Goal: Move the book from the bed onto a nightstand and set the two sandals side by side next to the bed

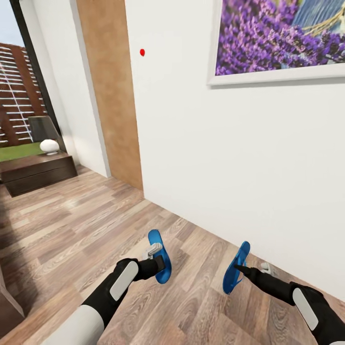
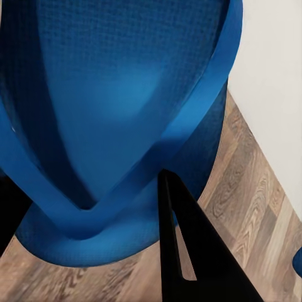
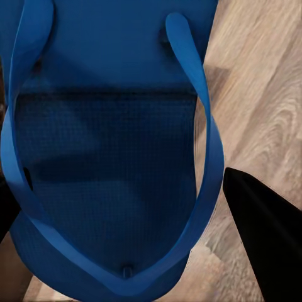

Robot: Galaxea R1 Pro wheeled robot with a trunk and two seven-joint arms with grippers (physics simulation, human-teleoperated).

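I carry the two sandals above the wood-plank floor, one in each hand. My left gripper [image 1: 158, 262] is shut on one bright blue sandal [image 1: 159, 254], held on edge. In the left wrist view its sole and toe strap [image 2: 119, 107] sit close up, with a black finger [image 2: 182, 251] against it. My right gripper [image 1: 241, 270] is shut on the other sandal [image 1: 236, 268], also held on edge. The right wrist view has that sandal [image 3: 107, 157] and a black finger [image 3: 267, 242]. The book is out of view.
A white wall [image 1: 230, 158] stands close ahead with a purple flower picture [image 1: 280, 38] and a brown door [image 1: 112, 91]. A low dark nightstand [image 1: 36, 172] with a lamp sits by the window at the left. A dark furniture corner [image 1: 7, 299] shows at lower left.
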